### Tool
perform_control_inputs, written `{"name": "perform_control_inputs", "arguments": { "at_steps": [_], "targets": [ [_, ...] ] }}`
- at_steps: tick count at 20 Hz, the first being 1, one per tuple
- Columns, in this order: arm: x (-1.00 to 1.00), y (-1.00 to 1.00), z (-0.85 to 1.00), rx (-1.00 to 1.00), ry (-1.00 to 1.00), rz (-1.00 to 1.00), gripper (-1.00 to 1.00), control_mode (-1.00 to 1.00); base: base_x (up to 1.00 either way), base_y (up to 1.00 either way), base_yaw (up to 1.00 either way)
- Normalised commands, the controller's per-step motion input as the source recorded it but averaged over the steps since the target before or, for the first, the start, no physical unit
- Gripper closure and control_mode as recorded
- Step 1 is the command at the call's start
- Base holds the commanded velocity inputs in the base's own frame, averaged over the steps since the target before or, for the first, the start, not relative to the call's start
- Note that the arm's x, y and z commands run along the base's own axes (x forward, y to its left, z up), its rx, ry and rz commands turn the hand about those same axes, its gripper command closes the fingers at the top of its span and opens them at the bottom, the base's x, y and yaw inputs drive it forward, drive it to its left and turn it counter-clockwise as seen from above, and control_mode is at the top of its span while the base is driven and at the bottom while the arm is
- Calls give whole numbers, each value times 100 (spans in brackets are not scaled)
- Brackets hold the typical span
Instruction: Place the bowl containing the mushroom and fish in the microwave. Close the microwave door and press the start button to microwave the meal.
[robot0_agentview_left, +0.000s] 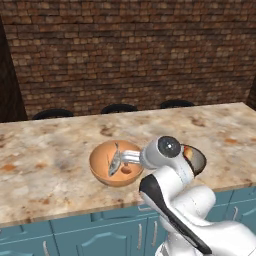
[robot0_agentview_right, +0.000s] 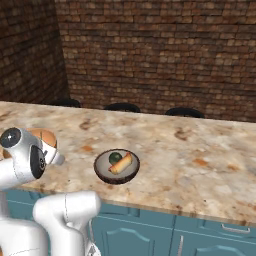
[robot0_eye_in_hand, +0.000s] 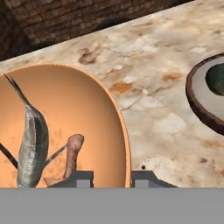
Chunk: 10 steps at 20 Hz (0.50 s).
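A: Jaws first: where do they stand?

B: The gripper (robot0_eye_in_hand: 112, 178) sits astride the near rim of the orange bowl (robot0_agentview_left: 102, 167), one fingertip (robot0_eye_in_hand: 80, 178) inside the wall and the other outside it, pinching the rim between them.

A: And what lies inside?

B: The grey fish (robot0_eye_in_hand: 31, 146) lies lengthwise just beyond the inner tip and to one side of it, tail pointing away. The small brown mushroom (robot0_eye_in_hand: 73, 151) rests almost directly ahead of that inner tip, very near it.

A: Where is the bowl on the tabletop (robot0_agentview_left: 45, 145)?

B: Near the front edge, above the blue cabinet fronts (robot0_agentview_left: 75, 235). In the left base view the white arm hides its right side.

A: What crowds the jaws on the outer side?

B: The dark brown bowl (robot0_agentview_right: 116, 166), with green and red-orange food in it, stands apart from the orange one on that side. A strip of bare stone lies between the two rims.

A: Open room?

B: Beyond the jaws the bare stone runs to the far edge, where three dark chair backs (robot0_agentview_left: 119, 107) show against the brick wall (robot0_agentview_left: 130, 50). To the side away from the brown bowl the surface is bare too.
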Motion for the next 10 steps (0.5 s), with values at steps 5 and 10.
{"name": "perform_control_inputs", "arguments": {
  "at_steps": [5,10],
  "targets": [
    [-61,-100,100,-4,0,-8,100,-100,0,0,0],
    [-55,-100,53,0,-2,-11,100,-100,0,0,0]
  ]
}}
